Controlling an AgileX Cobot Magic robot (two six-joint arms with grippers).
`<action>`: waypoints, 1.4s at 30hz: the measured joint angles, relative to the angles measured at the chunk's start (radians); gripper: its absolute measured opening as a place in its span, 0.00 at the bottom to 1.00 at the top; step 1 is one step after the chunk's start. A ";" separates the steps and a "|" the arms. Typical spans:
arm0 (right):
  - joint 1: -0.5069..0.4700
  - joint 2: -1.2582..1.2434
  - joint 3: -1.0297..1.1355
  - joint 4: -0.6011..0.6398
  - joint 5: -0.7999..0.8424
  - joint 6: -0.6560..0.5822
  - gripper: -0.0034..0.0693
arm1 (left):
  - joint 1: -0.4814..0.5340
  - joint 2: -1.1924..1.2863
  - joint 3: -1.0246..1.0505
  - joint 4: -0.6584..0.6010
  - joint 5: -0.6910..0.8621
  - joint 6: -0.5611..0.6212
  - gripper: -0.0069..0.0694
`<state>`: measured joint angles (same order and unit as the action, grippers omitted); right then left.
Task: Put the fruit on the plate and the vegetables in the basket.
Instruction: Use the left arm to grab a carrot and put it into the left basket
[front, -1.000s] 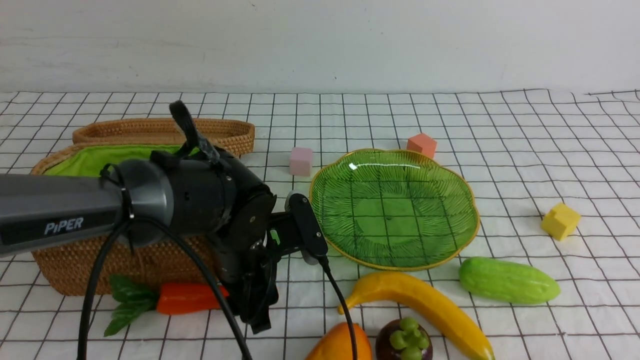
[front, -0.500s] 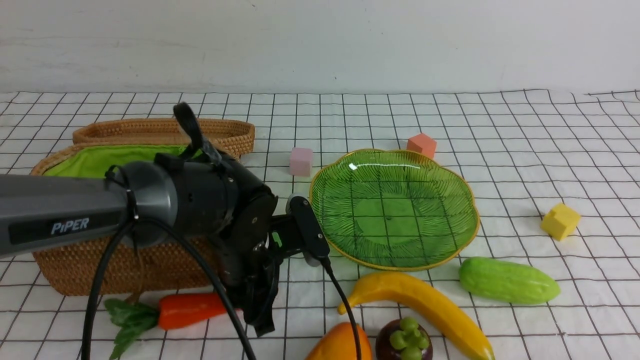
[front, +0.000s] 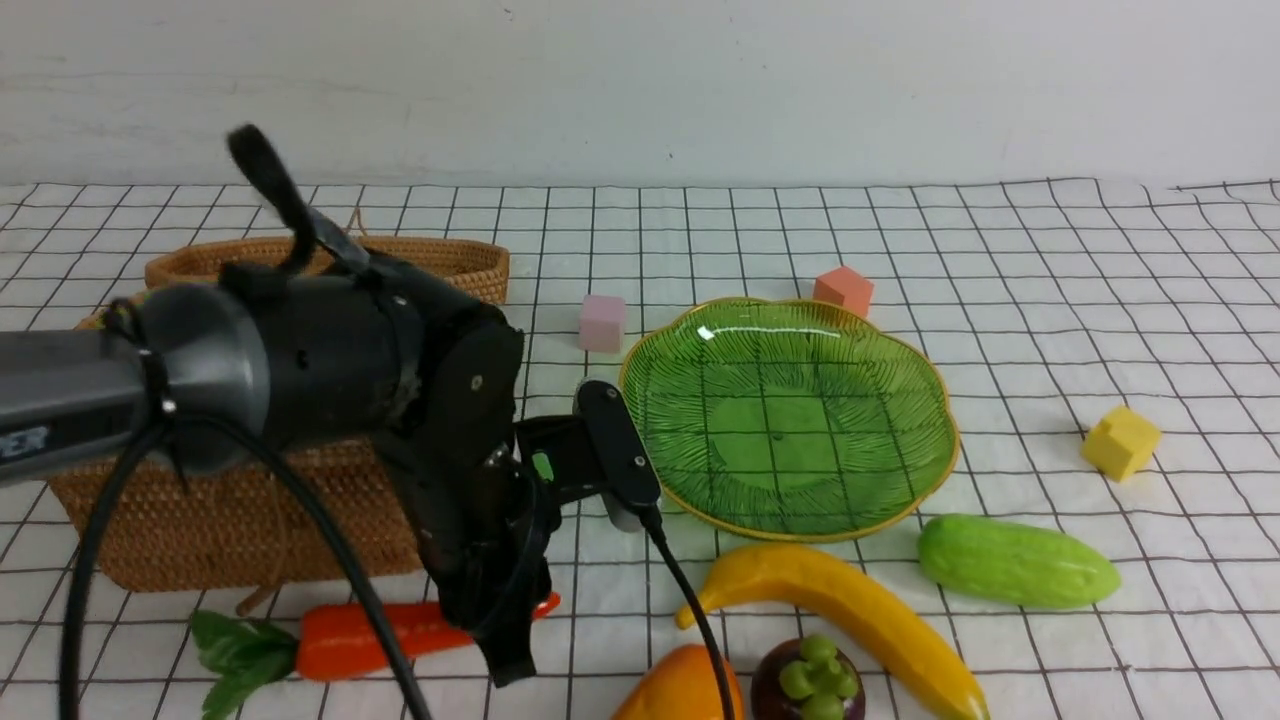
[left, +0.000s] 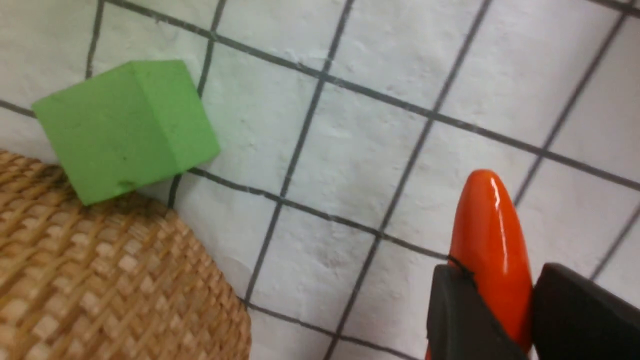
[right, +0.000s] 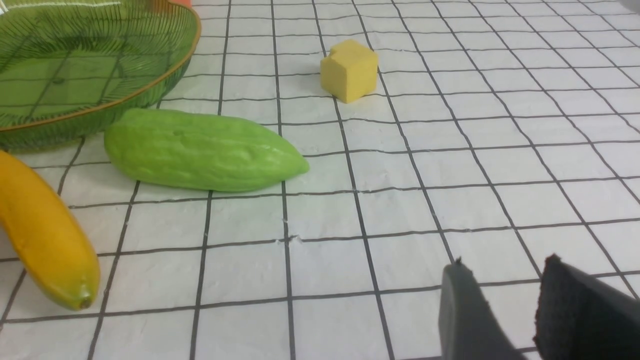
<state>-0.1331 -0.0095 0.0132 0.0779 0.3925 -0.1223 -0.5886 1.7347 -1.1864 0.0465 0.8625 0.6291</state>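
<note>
clamping onto the carrot (front: 335, 645) is the change here: the left gripper (left: 495, 274), whose jaws were standing wider a second ago, is now pinching the orange body just behind its pointed tip. the left wrist view is showing that tip sticking out past the black fingers (left: 460, 310). the left arm is also swinging up and toward the robot's left compared with a moment earlier. the carrot is travelling with it, sitting lower in the front view, its tip now poking out on the right of the fingers. whether it is fully clear of the checked cloth (front: 1000, 300) i cannot tell. i am reading this as the grasp being made and the carry to the basket (front: 230, 530) just starting. the basket is standing right behind the carrot, so the move is looking short. a green foam cube (left: 125, 127) is resting against the basket's wall and is playing no part in the job.

the right gripper (right: 505, 264) is hanging low over bare cloth, its jaws partly apart and gripping nothing. the plate (front: 790, 420) is lying empty, with the banana (front: 840, 610), mango (front: 680, 690), mangosteen (front: 810, 685) and cucumber (front: 1015, 560) all waiting on the cloth near it.
</note>
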 joint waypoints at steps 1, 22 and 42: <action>0.000 0.000 0.000 0.000 0.000 0.000 0.38 | 0.000 -0.034 0.000 -0.008 0.023 0.011 0.33; 0.000 0.000 0.000 0.000 0.000 0.000 0.38 | 0.096 -0.186 -0.211 0.336 0.076 -0.006 0.33; 0.000 0.000 0.000 0.001 0.000 0.000 0.38 | 0.244 -0.027 -0.223 0.277 -0.142 0.002 0.71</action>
<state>-0.1331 -0.0095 0.0132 0.0789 0.3925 -0.1223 -0.3445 1.7073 -1.4094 0.3236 0.7209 0.6312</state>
